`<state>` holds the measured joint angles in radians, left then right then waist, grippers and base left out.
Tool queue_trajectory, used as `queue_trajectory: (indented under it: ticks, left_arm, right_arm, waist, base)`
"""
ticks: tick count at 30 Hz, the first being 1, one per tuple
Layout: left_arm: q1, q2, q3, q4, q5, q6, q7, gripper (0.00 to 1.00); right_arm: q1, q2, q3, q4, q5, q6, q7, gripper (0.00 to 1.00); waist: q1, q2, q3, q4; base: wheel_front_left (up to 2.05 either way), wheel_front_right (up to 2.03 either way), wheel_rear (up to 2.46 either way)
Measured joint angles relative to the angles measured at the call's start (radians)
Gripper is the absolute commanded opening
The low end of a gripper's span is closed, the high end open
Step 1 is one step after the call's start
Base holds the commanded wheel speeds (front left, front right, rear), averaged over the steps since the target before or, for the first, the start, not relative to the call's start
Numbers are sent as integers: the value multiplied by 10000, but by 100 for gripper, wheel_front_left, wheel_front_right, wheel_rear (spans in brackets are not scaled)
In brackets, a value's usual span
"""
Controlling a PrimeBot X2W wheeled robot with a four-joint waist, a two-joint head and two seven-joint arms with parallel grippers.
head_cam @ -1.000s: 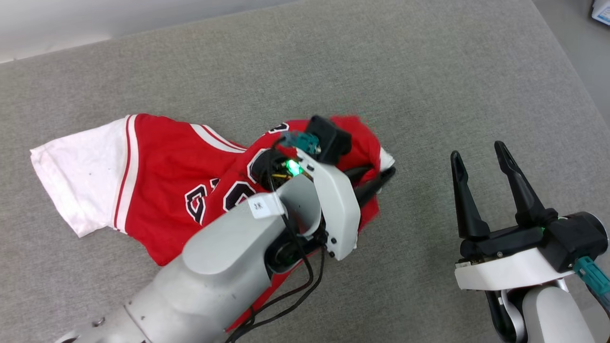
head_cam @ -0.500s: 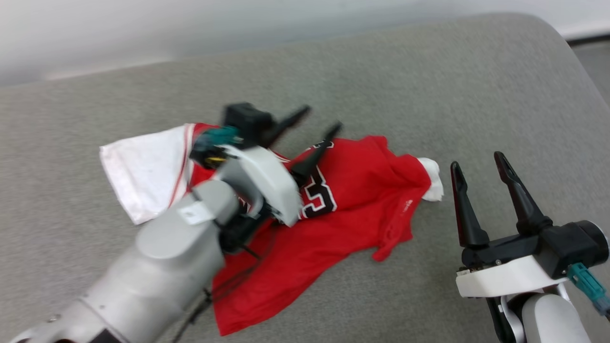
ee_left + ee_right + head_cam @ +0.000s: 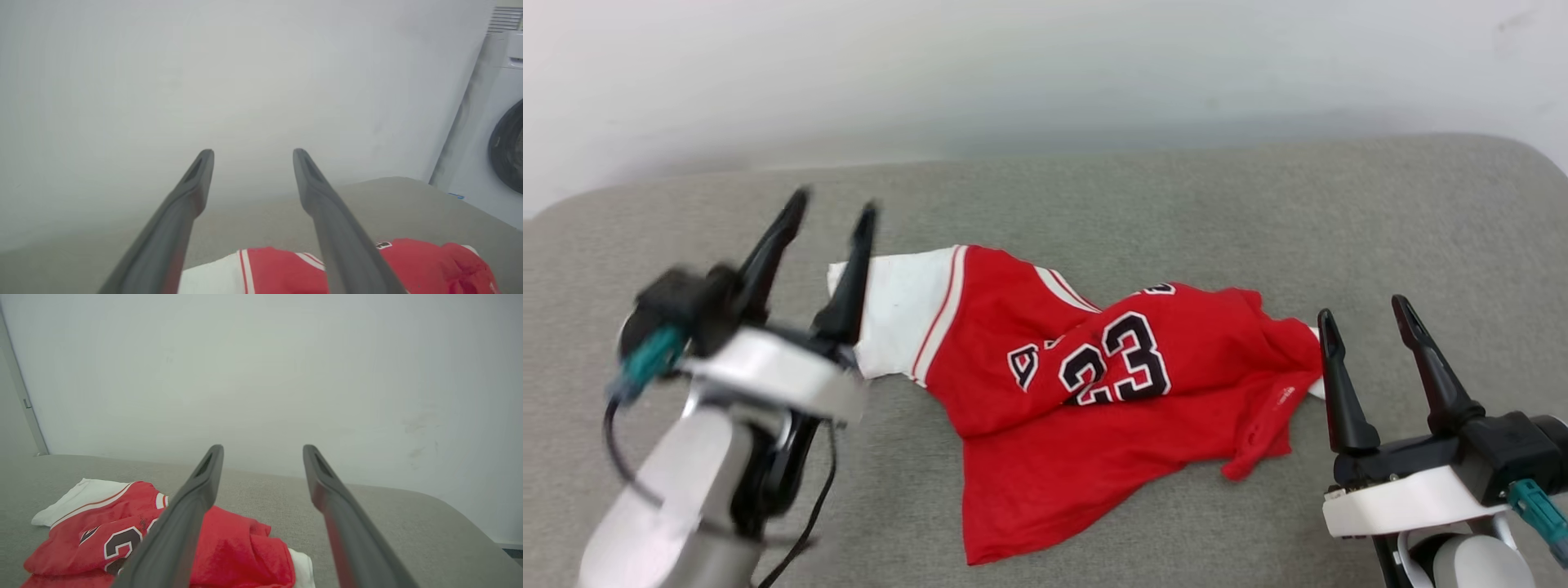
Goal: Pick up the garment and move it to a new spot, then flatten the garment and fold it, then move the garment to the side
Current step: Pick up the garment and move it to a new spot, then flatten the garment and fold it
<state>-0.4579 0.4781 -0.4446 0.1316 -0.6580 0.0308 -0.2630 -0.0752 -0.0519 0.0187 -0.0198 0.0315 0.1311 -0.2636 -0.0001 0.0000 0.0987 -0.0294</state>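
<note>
The garment (image 3: pixel 1094 392) lies loose and rumpled in the middle of the grey worktop (image 3: pixel 1176 204), gripped by neither of my arms. Its long axis runs left to right: one white sleeve (image 3: pixel 894 310) lies flat at the far left, the red body with the black 23 (image 3: pixel 1115 367) is in the middle, and the right end is bunched up with a scrap of white showing. A red flap of the hem (image 3: pixel 1013 514) spills toward my near side.

My left jaws are spread wide with nothing between them, and their fingers (image 3: pixel 849 278) point away from me beside the white sleeve. In the left wrist view the garment (image 3: pixel 278 271) lies low beneath those fingers (image 3: pixel 184 204), so I judge them raised clear of the cloth. My right jaws are spread just as wide and empty, with their fingers (image 3: pixel 1339 384) at the garment's bunched right end. The right wrist view puts the cloth (image 3: pixel 245 547) below and to the left of the fingers (image 3: pixel 196 498).

Each arm therefore has its own end close by, the left the sleeve and the right the bunch. I judge flattening to be the step in hand, and it would mean tipping both jaws downward and pulling outward along that long axis.

Beyond the far edge is a plain pale wall (image 3: pixel 1013 73), and a washing machine (image 3: pixel 498 134) stands off to the right; I cannot tell what is behind its dark door
</note>
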Motion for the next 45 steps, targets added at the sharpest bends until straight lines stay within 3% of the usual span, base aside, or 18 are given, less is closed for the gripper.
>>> queue_trajectory:
  ticks: [6,12,18,24,27,33,36,40,45]
  left_arm:
    - [2526,-608,1471,-1321,1490,136,-2,100]
    - [4136,-1881,2406,-2113,2518,-77,-2,100]
    - [4620,-2734,3080,-2266,3221,-765,-2,100]
    - [4641,-3085,3377,-2224,3753,-1200,-2,100]
    - [4568,-3296,3521,-2234,3889,-1348,-2,100]
    - [4445,-3591,3524,-2155,4148,-1513,-2,100]
    - [4320,-3670,3515,-2146,4205,-1544,-2,100]
    - [4063,-3808,3396,-2144,4372,-1586,-2,100]
    - [3771,-3948,3241,-2220,4428,-1590,-2,100]
  right_arm:
    - [203,2,-15,-63,-21,-2,0,100]
    - [380,2,-52,-90,-23,0,0,100]
    - [500,2,-42,192,305,-2,0,100]
    - [534,-50,374,780,-366,-2,79,100]
    - [500,-422,1039,1127,257,0,1567,100]
    - [-58,-2077,1996,422,1461,-4,5751,100]
    - [-356,-2173,1941,-132,2389,0,7603,100]
    - [-727,-2585,1756,-362,2464,-2,9754,100]
    - [-1099,-2786,1689,-140,2370,0,11191,100]
  waist:
    - [0,0,-248,235]
    - [0,0,-334,306]
    - [0,0,-315,314]
    - [0,0,-99,362]
    - [0,0,78,442]
    - [1,0,501,670]
    - [0,0,715,831]
    - [1,0,989,1126]
    - [2,0,1331,1614]
  base:
    - [0,0,0]
    - [0,0,0]
    - [0,0,0]
    - [0,0,0]
    - [0,0,0]
    - [0,0,0]
    - [0,0,0]
    - [0,0,0]
    - [0,0,0]
